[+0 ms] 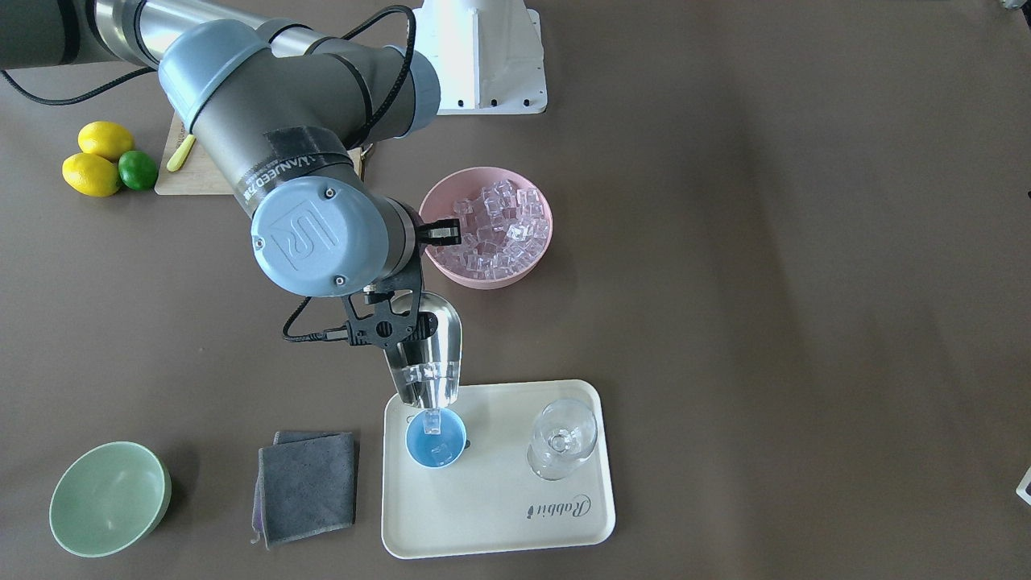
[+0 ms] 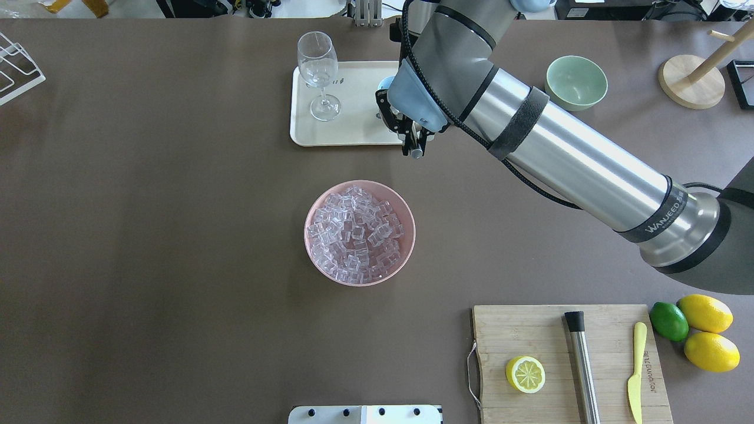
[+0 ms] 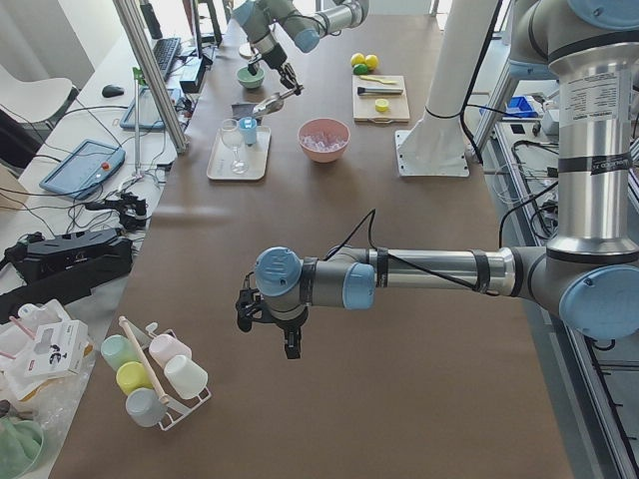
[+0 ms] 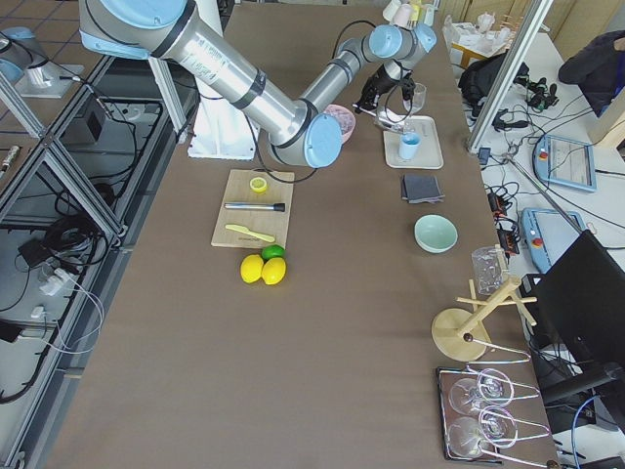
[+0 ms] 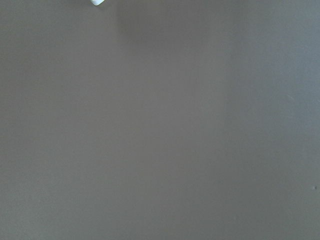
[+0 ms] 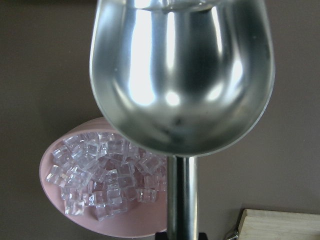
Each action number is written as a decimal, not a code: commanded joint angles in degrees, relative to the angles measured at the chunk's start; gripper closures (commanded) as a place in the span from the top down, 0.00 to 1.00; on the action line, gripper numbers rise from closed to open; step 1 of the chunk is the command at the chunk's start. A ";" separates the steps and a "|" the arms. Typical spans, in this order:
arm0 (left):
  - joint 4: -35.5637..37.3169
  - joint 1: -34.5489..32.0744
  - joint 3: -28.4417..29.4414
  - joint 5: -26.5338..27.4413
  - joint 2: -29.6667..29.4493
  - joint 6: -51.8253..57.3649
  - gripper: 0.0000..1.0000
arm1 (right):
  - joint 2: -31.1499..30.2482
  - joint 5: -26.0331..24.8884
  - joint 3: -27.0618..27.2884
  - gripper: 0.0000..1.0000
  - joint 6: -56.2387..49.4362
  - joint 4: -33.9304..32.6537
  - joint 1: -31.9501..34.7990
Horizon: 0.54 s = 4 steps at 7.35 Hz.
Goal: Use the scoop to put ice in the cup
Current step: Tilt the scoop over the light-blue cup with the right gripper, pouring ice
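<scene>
Pouring ice (image 1: 427, 373) into the cup (image 1: 418, 444) — tilted scoop (image 1: 441, 334) held by right claw (image 1: 400, 326).

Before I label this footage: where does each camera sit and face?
Front-facing: across the table, looking down toward the robot's base; right arm tilts scoop over cup.
Overhead: behind the robot, looking forward; right arm shows.
Left side: table's left end, looking along it; left tool near.
Right side: opposite end; right arm near.
Left wrist: bare table only.
Right wrist: scoop close up, pink bowl beyond.
Front-facing and overhead share the pink bowl.
</scene>
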 commanded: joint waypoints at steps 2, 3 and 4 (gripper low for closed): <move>0.00 0.66 0.70 0.22 -0.08 0.00 0.98 | -0.12 0.02 0.08 0.00 0.00 0.00 0.00; 0.00 0.58 0.71 0.22 0.01 0.00 0.98 | -0.12 0.02 0.08 0.00 0.00 0.00 0.00; 0.00 0.58 0.45 0.13 0.01 0.00 0.98 | -0.21 0.02 0.08 0.00 0.00 0.00 0.00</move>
